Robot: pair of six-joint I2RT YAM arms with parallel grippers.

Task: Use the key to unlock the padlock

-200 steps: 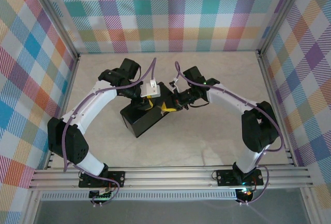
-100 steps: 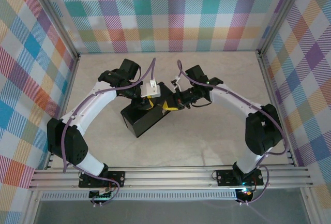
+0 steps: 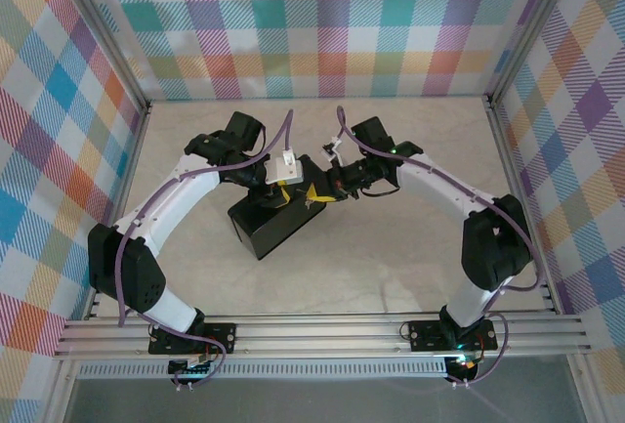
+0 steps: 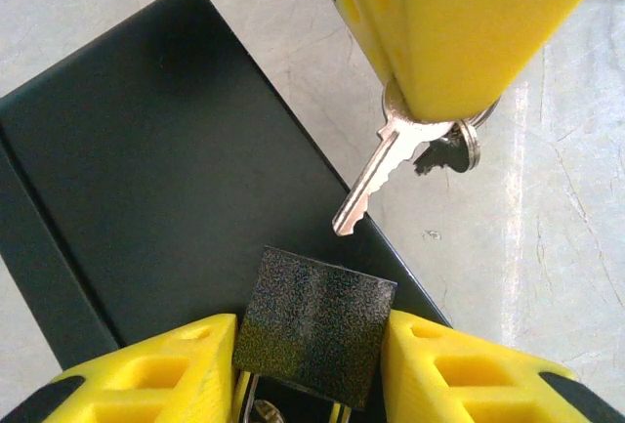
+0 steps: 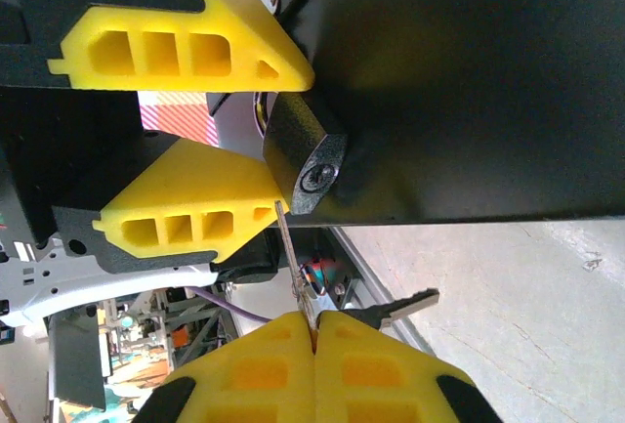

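A small dark padlock (image 4: pixel 314 325) sits between the yellow fingers (image 4: pixel 146 369) of my left gripper (image 4: pixel 312 345), which is shut on its body, against the side of the black box (image 4: pixel 146 179). The padlock's keyhole face (image 5: pixel 317 177) shows in the right wrist view. My right gripper (image 5: pixel 314 330) is shut on the head of a silver key (image 5: pixel 291 247). The key's tip (image 4: pixel 342 228) hangs just off the padlock, beside the keyhole and outside it. A second key (image 5: pixel 405 304) dangles from the same ring. From above, both grippers (image 3: pixel 283 189) (image 3: pixel 327 190) meet at the box's far end.
The black box (image 3: pixel 273 223) lies slantwise in the middle of the pale table (image 3: pixel 391 267). Metal frame posts and plaid walls (image 3: pixel 332 22) ring the table. Bare tabletop lies to the right of the box and along the front.
The right arm's wrist has shifted slightly toward the back, with the key still held at the box's end. The left arm has stayed put on the padlock.
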